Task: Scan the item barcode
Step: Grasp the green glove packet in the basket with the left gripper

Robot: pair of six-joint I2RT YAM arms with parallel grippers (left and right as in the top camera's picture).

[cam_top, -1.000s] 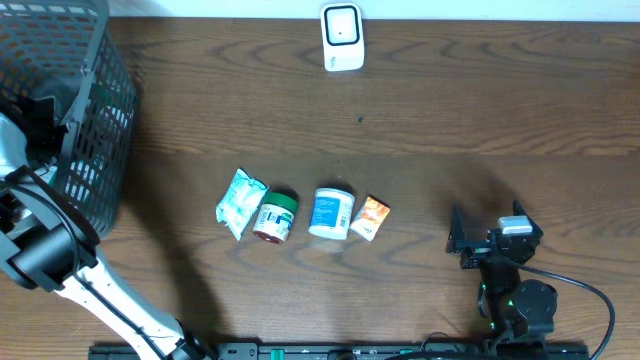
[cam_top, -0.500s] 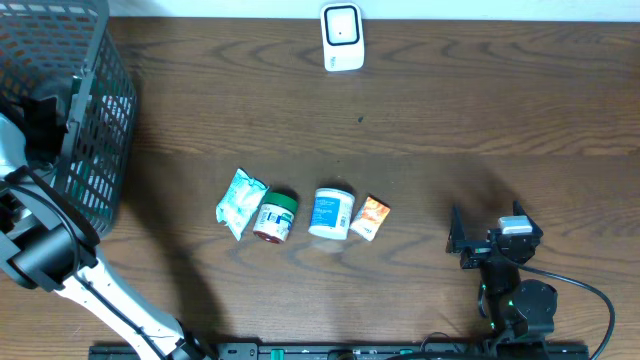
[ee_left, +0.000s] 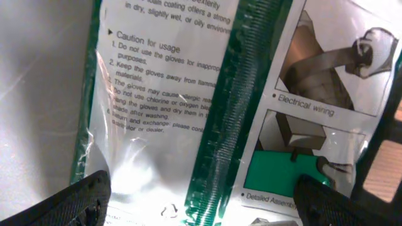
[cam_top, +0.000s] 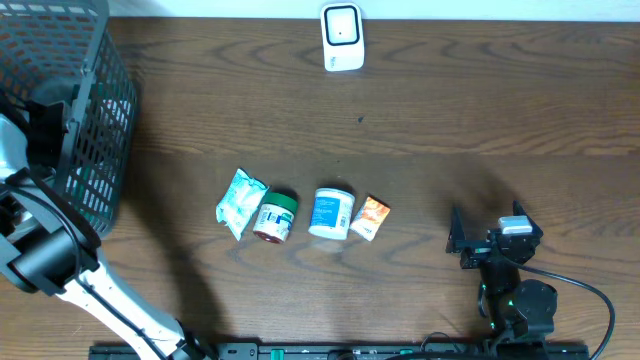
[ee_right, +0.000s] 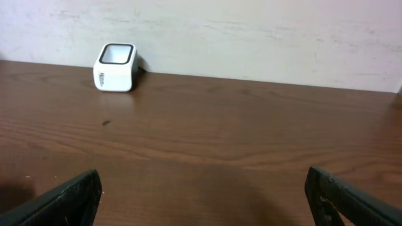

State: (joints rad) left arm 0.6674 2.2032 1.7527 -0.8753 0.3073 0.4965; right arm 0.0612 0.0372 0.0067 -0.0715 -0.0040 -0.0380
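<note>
I have two claws. My left claw (ee_left: 210, 194) is down inside the tall dark mesh basket (cam_top: 100, 150) at the far left corner of the brown wooden counter (cam_top: 450, 120). In the basket lies a shiny clear plastic packet of gloves with green print and small pictures (ee_left: 188, 94). It fills almost all that my left wrist can see. My left claw is spread wide, one tip low on each side, and it grips nothing. I cannot tell if the tips touch the packet. A bit of the basket's mesh shows at the right edge of that view.

My right claw (ee_right: 207, 194) is spread wide too and is empty. It sits near the front right of the counter and looks across bare wood to the far wall.

The small white scanner box with a dark window (cam_top: 342, 37) stands at the far edge, by the wall. In the middle of the counter four things lie in a row, close together:
- a pale crinkly pouch (cam_top: 240, 202)
- a jar with a green lid (cam_top: 275, 216)
- a white tub with a blue label (cam_top: 332, 212)
- a small orange and white packet (cam_top: 371, 217)

There is lots of bare wood between the row and the scanner. There is also room between the row and my right claw.

From above, nothing on the counter has moved since a second ago, and my right arm is in the same spot.
</note>
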